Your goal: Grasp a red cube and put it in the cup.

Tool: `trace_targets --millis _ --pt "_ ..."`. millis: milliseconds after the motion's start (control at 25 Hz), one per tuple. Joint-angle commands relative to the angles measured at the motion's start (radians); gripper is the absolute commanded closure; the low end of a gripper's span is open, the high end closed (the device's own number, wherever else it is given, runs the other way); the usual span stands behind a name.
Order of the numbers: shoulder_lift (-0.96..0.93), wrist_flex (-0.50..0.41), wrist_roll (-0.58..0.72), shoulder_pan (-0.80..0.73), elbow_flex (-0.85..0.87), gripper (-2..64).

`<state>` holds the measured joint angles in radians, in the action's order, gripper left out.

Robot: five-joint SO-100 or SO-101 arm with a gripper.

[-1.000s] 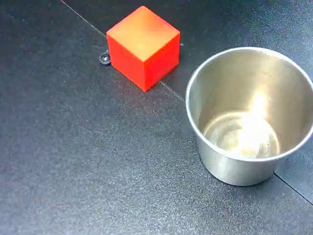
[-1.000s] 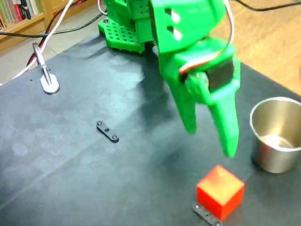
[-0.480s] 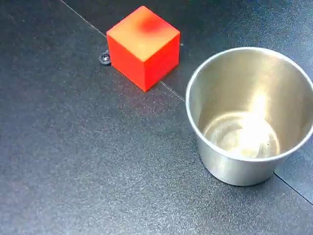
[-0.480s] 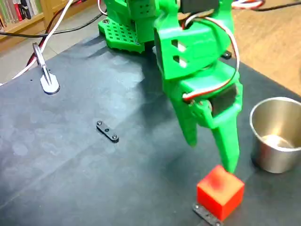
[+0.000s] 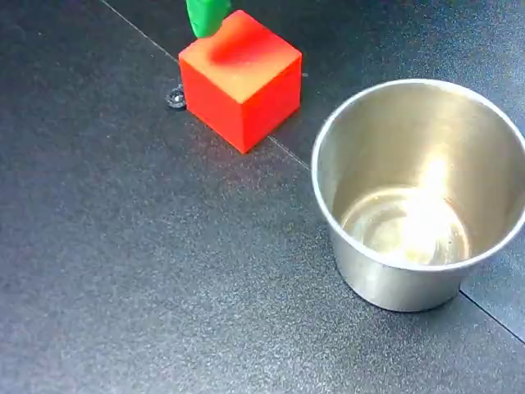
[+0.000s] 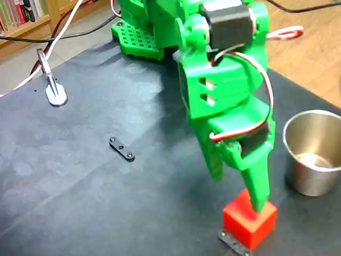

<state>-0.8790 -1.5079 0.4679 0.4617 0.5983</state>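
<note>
Cube (image 5: 240, 78): we log one red-orange block resting on the dark mat (image 5: 123, 271), upper centre in a fixed view, one corner turned toward that camera, top face lit toward yellow. In the other fixed view the cube (image 6: 246, 224) sits low and right of centre, its near bottom corner over a small black strip (image 6: 233, 242).

Cup (image 5: 420, 193): we note a shiny steel cup standing upright to the right of the cube, close by but apart from it, with nothing inside. In a fixed view the cup (image 6: 314, 152) stands at the right edge of the picture.

Gripper (image 6: 238, 189): green, two fingers spread apart, holding nothing. We see the longer finger (image 6: 257, 184) reach the cube's top face; whether it touches we cannot tell. The shorter finger (image 6: 216, 160) hangs to the left, clear of the cube. In a fixed view only a green fingertip (image 5: 205, 16) shows, at the cube's far top corner.

Further items: a seam line (image 5: 139, 33) crossing the mat behind the cube; a small dark ring (image 5: 175, 98) at the cube's left foot; a black two-hole link (image 6: 122, 149) lying alone mid-mat; a metal clamp (image 6: 51, 85) at the far left; the arm's green perforated base (image 6: 139, 37) at the back.
</note>
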Motion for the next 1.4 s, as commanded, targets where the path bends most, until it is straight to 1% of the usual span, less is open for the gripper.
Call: trace_targets --millis 0,120,360,480,760,1000,1360 --pt "-0.008 0.0 -0.006 -0.012 -0.044 35.0" --pt "0.009 0.015 -0.006 -0.012 -0.054 35.0" --pt "0.091 0.0 -0.006 -0.012 -0.176 34.2" --pt "0.098 0.0 -0.005 -0.014 -0.179 34.1" --pt "0.1 0.0 -0.005 -0.08 -0.17 34.1" --pt "0.156 -0.003 -0.003 -0.069 -0.176 34.0" --pt "0.16 -0.005 0.005 -0.064 -0.17 33.9"
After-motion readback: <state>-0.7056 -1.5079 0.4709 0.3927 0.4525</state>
